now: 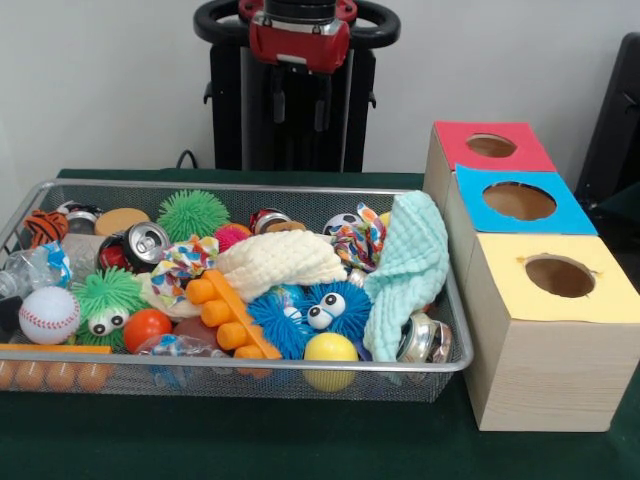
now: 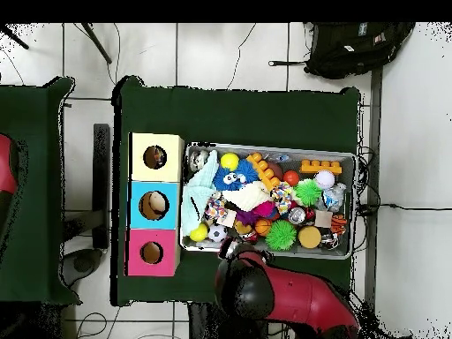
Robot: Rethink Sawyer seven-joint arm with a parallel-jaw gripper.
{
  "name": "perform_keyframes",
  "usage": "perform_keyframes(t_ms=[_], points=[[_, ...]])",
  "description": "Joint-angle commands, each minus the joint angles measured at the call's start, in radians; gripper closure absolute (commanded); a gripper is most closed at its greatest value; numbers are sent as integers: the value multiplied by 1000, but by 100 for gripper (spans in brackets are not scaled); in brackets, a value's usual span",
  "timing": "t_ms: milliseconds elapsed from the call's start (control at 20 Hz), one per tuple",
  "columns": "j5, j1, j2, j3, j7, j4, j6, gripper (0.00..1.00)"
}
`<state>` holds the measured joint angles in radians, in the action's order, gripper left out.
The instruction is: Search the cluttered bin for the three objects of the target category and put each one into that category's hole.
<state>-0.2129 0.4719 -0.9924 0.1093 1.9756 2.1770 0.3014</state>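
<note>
The wire-mesh bin (image 1: 240, 186) is full of toys; it also shows in the overhead view (image 2: 265, 148). One dotted white fabric piece (image 1: 185, 258) lies left of centre beside a crushed can. A second dotted piece (image 1: 360, 240) lies at the back, next to the mint-green cloth. They also show from overhead, the first (image 2: 284, 196) and the second (image 2: 214, 209). I cannot pick out a third. The yellow-topped hole (image 1: 560, 276) (image 2: 154, 157) is in the nearest wooden box. My gripper (image 1: 300, 122) hangs open and empty above the bin's far rim.
A mint-green cloth (image 1: 415, 262) drapes over the bin's right end and a cream waffle cloth (image 1: 280, 262) lies in the middle. Blue-topped (image 1: 519, 201) and red-topped (image 1: 491, 146) holes stand behind the yellow one. Balls, cans and fuzzy toys fill the bin.
</note>
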Motion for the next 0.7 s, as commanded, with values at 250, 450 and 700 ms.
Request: perform_keyframes(t_ms=[250,450,700], points=[[-62,38,66,99,-44,-20,43,0],[-63,37,74,103,-32,-22,33,0],[-64,19,105,86,22,-30,-39,0]])
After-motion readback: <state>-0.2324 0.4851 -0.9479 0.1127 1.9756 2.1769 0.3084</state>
